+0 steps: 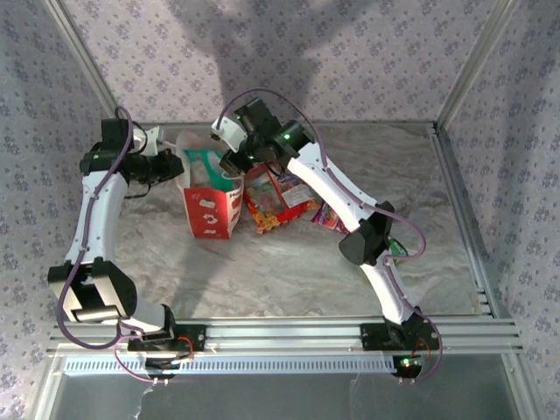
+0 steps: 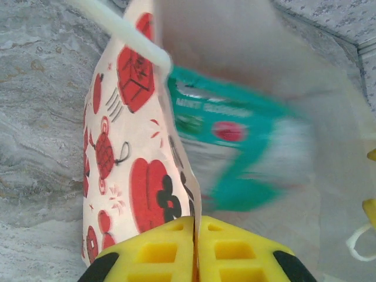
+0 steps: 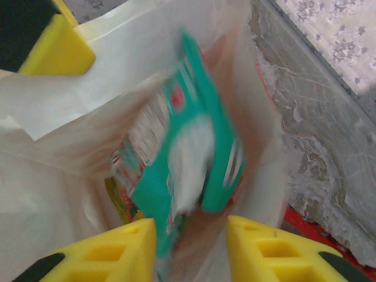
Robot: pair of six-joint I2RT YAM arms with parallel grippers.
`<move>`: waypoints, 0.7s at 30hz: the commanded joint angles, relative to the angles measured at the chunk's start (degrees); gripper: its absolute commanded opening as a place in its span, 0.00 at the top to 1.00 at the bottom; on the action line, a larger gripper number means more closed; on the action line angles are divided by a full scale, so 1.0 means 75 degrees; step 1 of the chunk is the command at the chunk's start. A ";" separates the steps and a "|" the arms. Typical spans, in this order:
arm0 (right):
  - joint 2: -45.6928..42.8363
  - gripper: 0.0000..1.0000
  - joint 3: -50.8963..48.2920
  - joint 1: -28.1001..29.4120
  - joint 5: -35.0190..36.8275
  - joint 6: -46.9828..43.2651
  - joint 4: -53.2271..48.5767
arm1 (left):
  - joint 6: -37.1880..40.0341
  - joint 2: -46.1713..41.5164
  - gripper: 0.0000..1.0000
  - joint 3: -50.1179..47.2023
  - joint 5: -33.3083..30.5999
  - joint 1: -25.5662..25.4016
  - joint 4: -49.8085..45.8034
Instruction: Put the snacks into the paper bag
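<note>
Desk: a marbled grey surface with both arm bases bolted at its near edge.

Left arm and right arm: each reached toward the far edge and the two met over the bag.

Paper bag: it stood upright, mouth open, left of centre and nearer the far edge than the near one. Its white wall with red blobs was seen close in the left wrist view, and its pale interior in the right wrist view.

Large red packet: it lay flat on the desk just beside the bag's right side.

Teal packet: it was inside the bag's mouth, tilted and blurred in both wrist views.

Purple-pink packet: it lay to the right of the red one, toward the right edge.

Green packet: it lay near the right edge, partly hidden by the right arm's elbow.

Left gripper: at the bag's left rim, its yellow fingers were pressed together with the paper wall pinched in the seam.

Right gripper: above the bag's mouth, its jaws stood apart with a clear gap. The teal packet lay below that gap, and contact with either finger could not be told.
</note>
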 commanded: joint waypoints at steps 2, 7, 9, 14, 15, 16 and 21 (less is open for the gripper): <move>-0.0103 0.51 0.0052 0.0145 0.0961 -0.0052 0.0018 | 0.0028 -0.0051 0.91 0.0151 0.0114 0.0040 -0.0244; -0.0196 0.52 0.0113 0.0221 0.1484 -0.0014 0.0066 | 0.0040 -0.0051 0.91 0.0151 0.0113 0.0034 -0.0268; -0.0304 0.54 0.0124 0.0234 0.1484 0.0101 0.0078 | 0.0031 -0.0018 0.91 0.0151 0.0117 0.0038 -0.0280; -0.0643 0.55 0.0119 0.0232 0.1164 0.0393 0.0110 | 0.0017 -0.0065 0.91 0.0094 0.0137 0.0040 -0.0290; -0.0720 0.54 0.0117 0.0228 0.1042 0.0454 0.0121 | 0.0017 -0.0082 0.91 0.0082 0.0137 0.0040 -0.0284; -0.0789 0.54 0.0106 0.0241 0.0944 0.0507 0.0139 | 0.0017 -0.0105 0.91 0.0070 0.0127 0.0036 -0.0291; -0.1217 0.49 0.0037 0.0230 0.0285 0.0829 0.0185 | 0.0025 -0.0193 0.91 0.0053 0.0104 0.0036 -0.0334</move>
